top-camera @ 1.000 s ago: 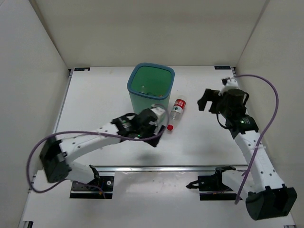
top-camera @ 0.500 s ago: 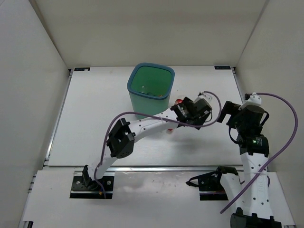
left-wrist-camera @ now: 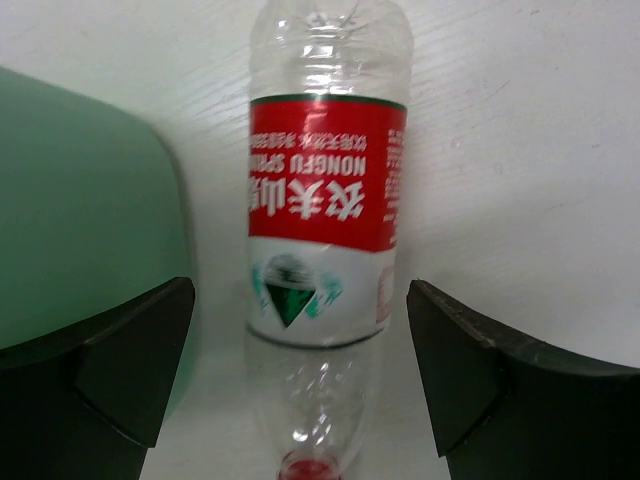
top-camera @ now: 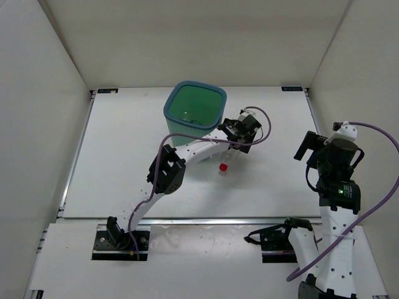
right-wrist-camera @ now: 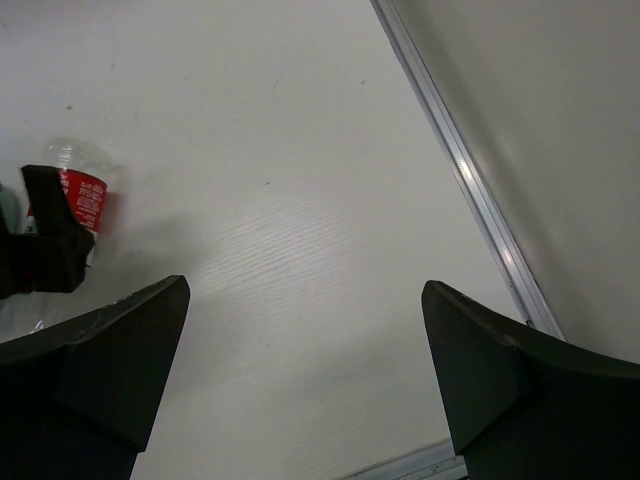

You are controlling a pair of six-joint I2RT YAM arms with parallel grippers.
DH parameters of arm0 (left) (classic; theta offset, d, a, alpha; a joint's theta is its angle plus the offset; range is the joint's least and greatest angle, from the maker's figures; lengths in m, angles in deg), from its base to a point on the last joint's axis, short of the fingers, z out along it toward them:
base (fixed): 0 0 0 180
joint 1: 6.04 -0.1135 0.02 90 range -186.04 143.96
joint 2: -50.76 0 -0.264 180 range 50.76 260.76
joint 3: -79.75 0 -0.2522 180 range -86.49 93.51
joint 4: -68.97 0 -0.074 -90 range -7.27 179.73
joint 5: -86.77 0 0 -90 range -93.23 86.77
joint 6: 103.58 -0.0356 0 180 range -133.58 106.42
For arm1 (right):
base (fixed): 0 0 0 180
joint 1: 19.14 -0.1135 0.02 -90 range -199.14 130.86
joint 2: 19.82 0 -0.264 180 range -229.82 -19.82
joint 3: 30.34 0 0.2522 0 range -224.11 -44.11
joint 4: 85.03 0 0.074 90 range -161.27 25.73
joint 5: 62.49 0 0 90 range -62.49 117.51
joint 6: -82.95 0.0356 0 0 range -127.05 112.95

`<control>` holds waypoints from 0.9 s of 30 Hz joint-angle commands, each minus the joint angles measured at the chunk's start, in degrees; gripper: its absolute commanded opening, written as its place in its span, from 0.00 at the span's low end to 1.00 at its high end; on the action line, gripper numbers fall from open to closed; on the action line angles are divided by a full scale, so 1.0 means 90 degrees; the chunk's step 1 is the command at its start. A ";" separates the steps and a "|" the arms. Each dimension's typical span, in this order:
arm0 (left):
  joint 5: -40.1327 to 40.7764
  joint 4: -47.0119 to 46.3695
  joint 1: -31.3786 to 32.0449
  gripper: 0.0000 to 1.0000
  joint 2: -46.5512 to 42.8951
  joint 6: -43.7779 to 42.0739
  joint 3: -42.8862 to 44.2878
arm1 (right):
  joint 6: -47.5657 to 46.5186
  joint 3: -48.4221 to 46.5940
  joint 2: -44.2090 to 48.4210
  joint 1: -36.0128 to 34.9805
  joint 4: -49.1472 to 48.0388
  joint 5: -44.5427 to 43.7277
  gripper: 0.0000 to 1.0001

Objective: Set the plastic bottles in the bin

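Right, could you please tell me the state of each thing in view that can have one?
Tall teal-green plastic bin: upright, mouth open.
Clear plastic bottle with red label: lying on its side on the white table beside the bin, red cap on, not gripped.
Left gripper: open, fingers either side of the bottle, not touching it.
Right gripper: open, empty, over the table.

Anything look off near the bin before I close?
Only the red-label bottle: it lies on its side on the table beside the bin, not in it, with the open left claw straddling it. Nothing looks spilled or broken.
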 commanded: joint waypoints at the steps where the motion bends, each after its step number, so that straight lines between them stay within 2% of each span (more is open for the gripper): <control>1: -0.0258 0.0189 0.0072 0.98 0.0431 0.0024 0.0615 | 0.0054 -0.0291 0.0101 -0.0216 0.0018 -0.0310 0.99; 3: -0.0365 0.0462 0.0131 0.98 0.0918 -0.0035 0.1199 | 0.0073 -0.0330 0.0014 -0.0246 0.0106 -0.0320 1.00; 4: -0.0385 0.0676 0.0131 0.94 0.1017 -0.0045 0.1367 | 0.0074 -0.0302 0.0032 -0.0285 0.0107 -0.0300 0.99; 8: -0.0161 0.1107 0.0316 0.59 0.1341 -0.0074 0.2324 | 0.0171 -0.0302 0.0100 -0.0227 0.0058 -0.0203 0.99; 10: -0.0053 0.1137 0.0365 0.52 0.0943 -0.0113 0.2384 | 0.0190 -0.0292 0.0120 -0.0246 0.0038 -0.0212 0.99; 14: -0.0082 0.0563 0.0395 0.52 -0.0278 -0.0181 0.1722 | 0.0278 -0.0020 0.0101 -0.0217 0.0165 -0.0252 0.99; 17: 0.0044 -0.0256 0.0424 0.52 -0.2110 -0.0328 0.0289 | 0.0405 0.0351 0.0276 -0.0178 0.0146 -0.0028 0.99; 20: 0.0279 -0.1038 0.0298 0.54 -0.3488 -0.0465 -0.0689 | 0.0522 0.0645 0.0335 -0.0187 0.0038 0.0304 0.99; 25: 0.0524 -0.1977 -0.0453 0.53 -0.4673 -0.0699 -0.1472 | 0.0650 0.0919 0.0326 -0.0333 -0.0108 0.0569 0.99; 27: 0.0513 -0.2707 -0.0658 0.54 -0.4928 -0.0796 -0.1882 | 0.0747 0.0987 0.0355 -0.0431 -0.0167 0.0832 0.99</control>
